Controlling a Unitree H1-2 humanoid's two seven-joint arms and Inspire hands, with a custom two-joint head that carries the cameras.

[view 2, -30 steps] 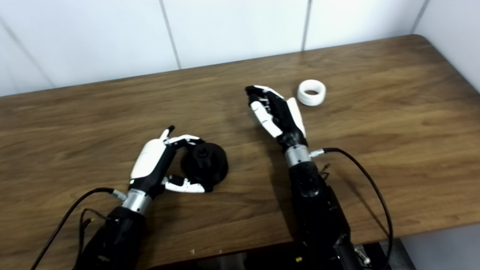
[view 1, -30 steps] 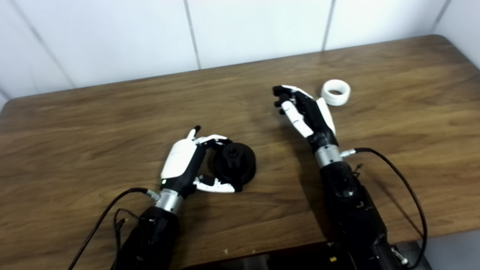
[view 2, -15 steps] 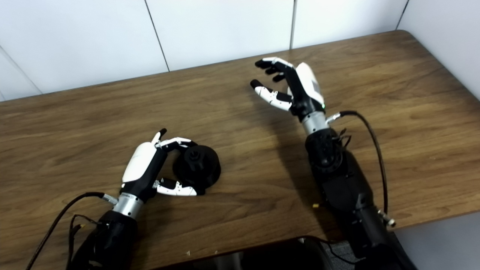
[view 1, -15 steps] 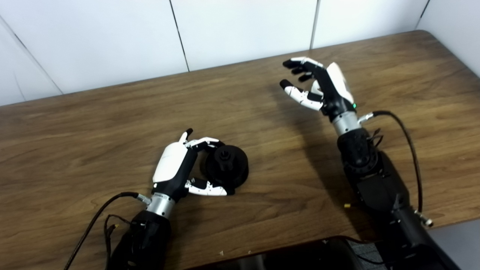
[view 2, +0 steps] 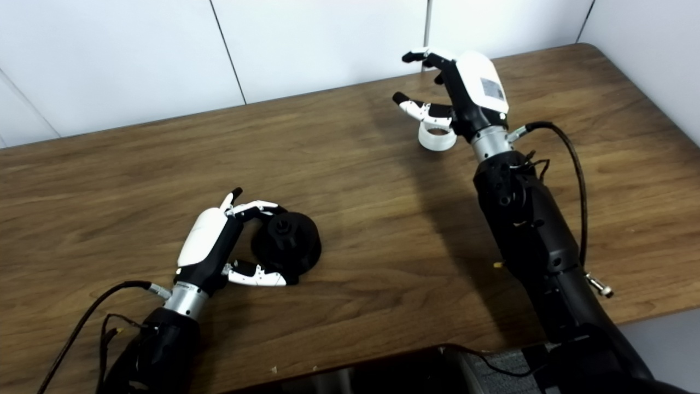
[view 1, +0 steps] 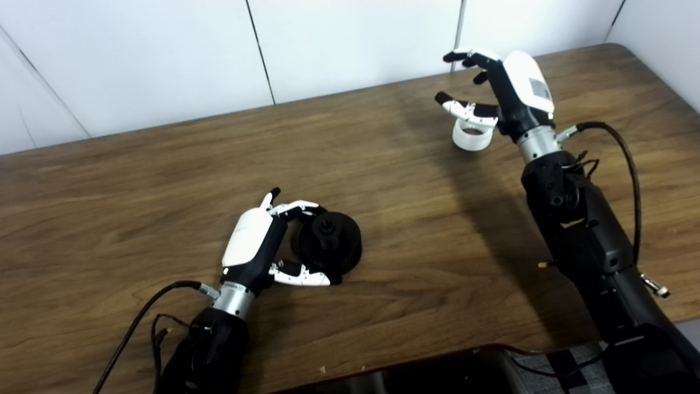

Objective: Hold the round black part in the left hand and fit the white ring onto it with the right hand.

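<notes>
fingers (view 1: 470, 57) of the right hand (view 1: 506, 90) are spread above the white ring (view 1: 471, 137), which sits on the tabletop (view 1: 164, 175) untouched. the ring looks light, rigid and smooth; pinch it across the outer wall. left hand (view 1: 262, 246) cups the black part (view 1: 331, 246), fingers curled around its rim.

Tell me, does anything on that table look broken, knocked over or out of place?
Nothing stands out. The round black part sits flat on the wooden table, cupped by the left robot hand. The white ring rests upright farther back, under the open right robot hand. No spills or damage show.
</notes>
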